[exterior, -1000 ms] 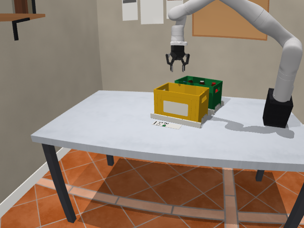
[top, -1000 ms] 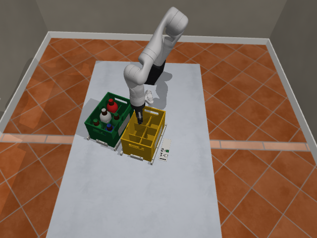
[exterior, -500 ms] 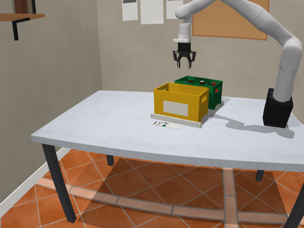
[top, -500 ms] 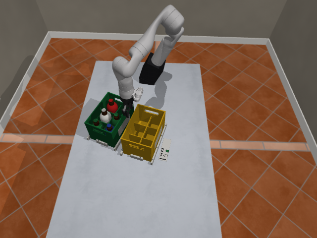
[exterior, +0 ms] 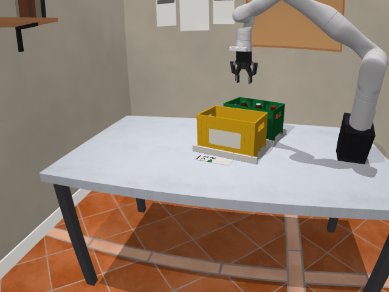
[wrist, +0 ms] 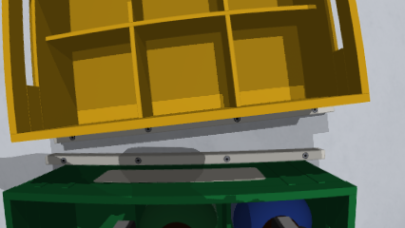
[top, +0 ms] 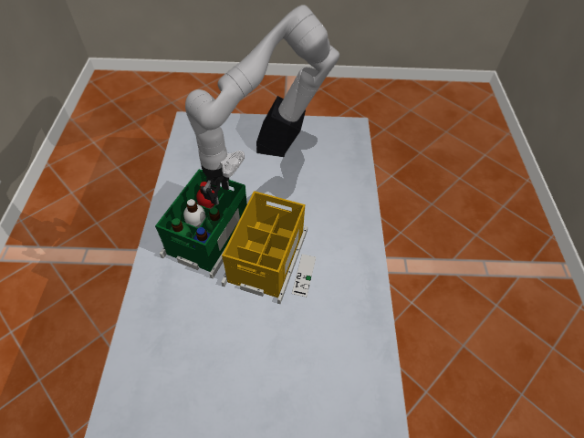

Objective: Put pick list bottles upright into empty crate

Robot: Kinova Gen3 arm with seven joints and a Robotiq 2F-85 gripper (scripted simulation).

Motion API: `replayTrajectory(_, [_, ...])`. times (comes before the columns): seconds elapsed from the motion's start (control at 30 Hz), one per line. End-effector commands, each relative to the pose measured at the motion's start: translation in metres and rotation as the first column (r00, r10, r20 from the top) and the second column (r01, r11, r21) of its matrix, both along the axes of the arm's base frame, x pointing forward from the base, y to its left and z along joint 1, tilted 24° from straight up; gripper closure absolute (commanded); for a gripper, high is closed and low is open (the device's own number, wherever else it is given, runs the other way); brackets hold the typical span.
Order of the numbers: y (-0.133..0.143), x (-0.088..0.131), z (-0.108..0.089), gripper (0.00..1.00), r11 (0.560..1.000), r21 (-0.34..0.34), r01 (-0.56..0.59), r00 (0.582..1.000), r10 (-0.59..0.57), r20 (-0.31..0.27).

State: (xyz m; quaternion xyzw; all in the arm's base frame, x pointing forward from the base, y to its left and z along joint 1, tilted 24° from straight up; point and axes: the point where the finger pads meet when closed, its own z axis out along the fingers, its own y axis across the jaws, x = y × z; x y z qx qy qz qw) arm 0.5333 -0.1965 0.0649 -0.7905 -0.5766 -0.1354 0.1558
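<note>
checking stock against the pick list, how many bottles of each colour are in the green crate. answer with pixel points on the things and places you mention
green bottles (top: 176,223) (exterior: 244,103) (wrist: 200,214): 2
white bottle (top: 192,216) (exterior: 258,105): 1
red bottle (top: 202,196) (exterior: 273,107): 1
blue bottle (top: 201,232) (wrist: 246,216): 1
total in sight: 5

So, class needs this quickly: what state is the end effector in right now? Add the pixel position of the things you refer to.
End effector (top: 214,193) (exterior: 243,82): partly open, nothing between its fingers, above the green crate (top: 186,252) (exterior: 276,124) (wrist: 181,195).
</note>
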Motion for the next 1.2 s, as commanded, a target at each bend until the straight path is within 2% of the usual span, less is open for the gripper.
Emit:
replayTrajectory(0.0, [-0.013, -0.006, -0.002, 0.33, 1.0, -0.001, 0.001, 1.0, -0.001, 0.002])
replayTrajectory(0.13, [-0.022, -0.01, -0.004, 0.33, 1.0, -0.001, 0.001, 1.0, -0.001, 0.002])
replayTrajectory(1.07, [-0.135, -0.066, -0.029, 0.33, 1.0, -0.001, 0.001, 1.0, -0.001, 0.002])
replayTrajectory(1.17, [-0.135, -0.066, -0.029, 0.33, 1.0, -0.001, 0.001, 1.0, -0.001, 0.002])
